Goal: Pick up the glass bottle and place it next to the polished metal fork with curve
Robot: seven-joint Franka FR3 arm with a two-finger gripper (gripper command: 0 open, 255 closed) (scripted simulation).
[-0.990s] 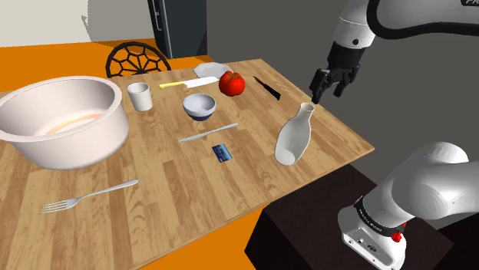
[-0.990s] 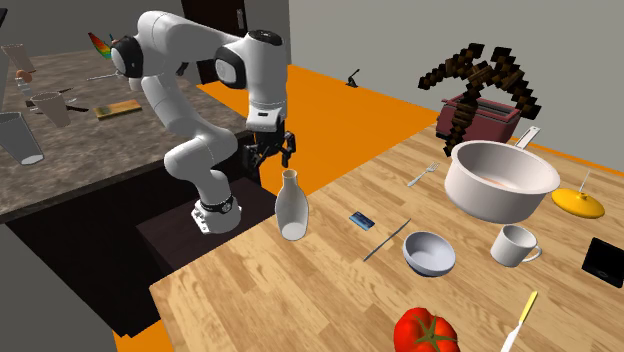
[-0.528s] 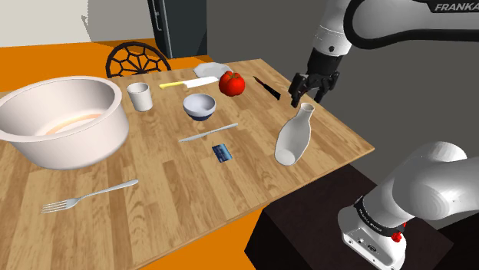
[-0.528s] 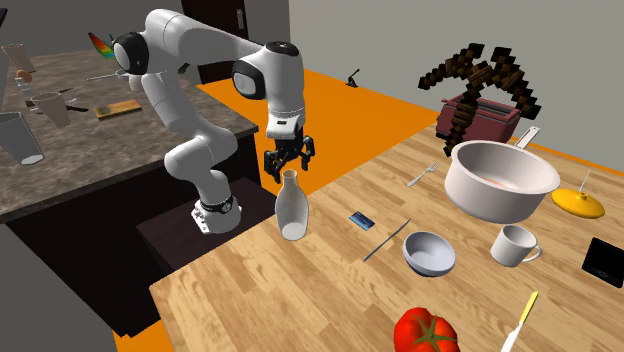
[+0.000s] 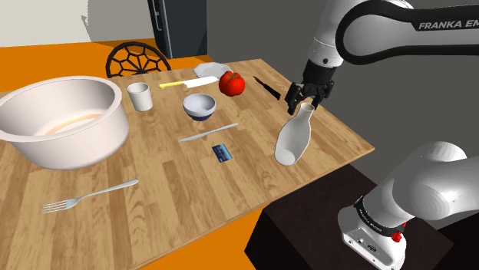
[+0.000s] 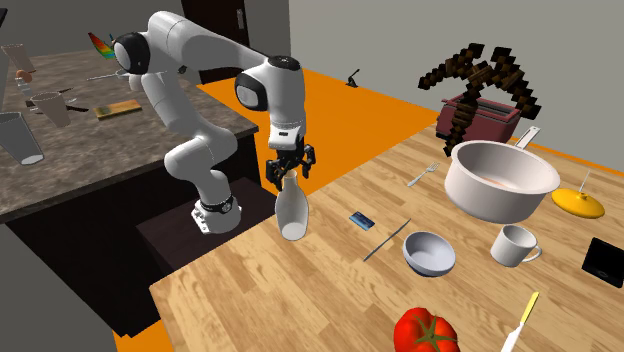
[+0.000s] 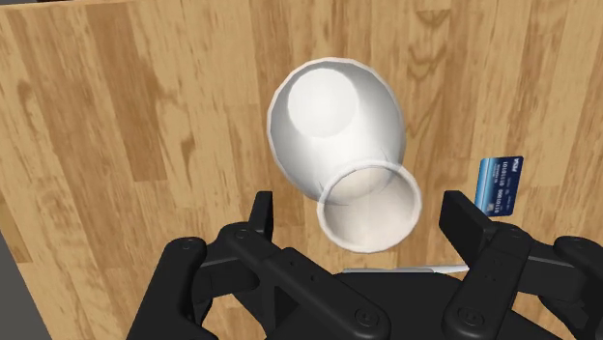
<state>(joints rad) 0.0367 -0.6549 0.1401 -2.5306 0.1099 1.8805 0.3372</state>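
Gripper (image 5: 305, 105) has come down astride neck of white bottle (image 5: 292, 139), right of centre, fingers apart; grasp next.

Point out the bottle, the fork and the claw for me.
bottle (image 5: 293, 136), shoulder view, on its white body.
fork (image 5: 92, 195), shoulder view, middle of its handle.
claw (image 5: 305, 103), shoulder view, midway between its fingertips, at the bottle's neck.

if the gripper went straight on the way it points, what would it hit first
The white bottle. Its mouth sits between the gripper's open fingers, untouched. Going on, they would pass either side of the neck and probably meet its wider body, though depth is unclear.
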